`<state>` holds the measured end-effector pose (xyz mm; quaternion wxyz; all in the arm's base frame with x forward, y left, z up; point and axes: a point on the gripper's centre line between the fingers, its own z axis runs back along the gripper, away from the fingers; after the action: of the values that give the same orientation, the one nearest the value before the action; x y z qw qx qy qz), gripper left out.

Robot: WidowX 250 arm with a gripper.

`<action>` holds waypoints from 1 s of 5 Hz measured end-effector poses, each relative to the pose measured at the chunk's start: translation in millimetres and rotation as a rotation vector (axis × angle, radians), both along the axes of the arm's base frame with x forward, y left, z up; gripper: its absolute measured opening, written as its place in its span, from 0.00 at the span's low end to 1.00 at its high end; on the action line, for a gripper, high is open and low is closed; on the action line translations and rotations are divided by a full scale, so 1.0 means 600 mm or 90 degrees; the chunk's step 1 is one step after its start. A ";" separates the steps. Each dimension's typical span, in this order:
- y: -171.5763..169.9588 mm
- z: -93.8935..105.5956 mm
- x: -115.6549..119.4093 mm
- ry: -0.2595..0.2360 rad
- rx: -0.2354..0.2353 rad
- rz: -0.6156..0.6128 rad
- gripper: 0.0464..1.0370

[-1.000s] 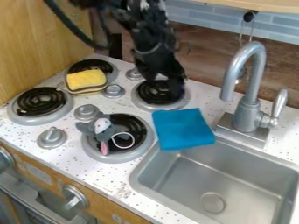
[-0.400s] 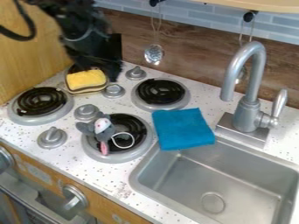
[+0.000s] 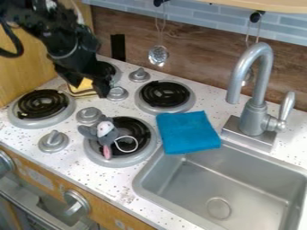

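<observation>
Tool over yellow sponge, perhaps in contact

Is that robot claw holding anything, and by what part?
It can't be told: the gripper is at the yellow sponge, but no hold is clear.

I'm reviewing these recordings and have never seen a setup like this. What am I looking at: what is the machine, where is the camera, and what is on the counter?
The machine is a black robot arm, ending in a two-finger gripper. All three pictures come from one fixed camera looking down at a slant on a toy kitchen. The gripper is at the back left burner, right over a yellow, sponge-like block; whether it holds the block, I cannot tell. A grey plush mouse lies on the front right burner. To the right are a blue cloth, a metal sink and a faucet. A slotted utensil hangs at the back wall.
</observation>
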<state>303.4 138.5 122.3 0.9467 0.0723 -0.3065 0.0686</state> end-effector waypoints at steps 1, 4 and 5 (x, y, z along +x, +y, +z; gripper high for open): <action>-0.014 -0.037 0.010 0.018 -0.042 -0.030 0.96; -0.014 -0.108 0.011 0.084 -0.031 -0.043 0.96; -0.019 -0.116 0.017 0.085 -0.017 -0.069 0.91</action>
<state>313.4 126.8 52.6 0.9682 0.0476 -0.2451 0.0163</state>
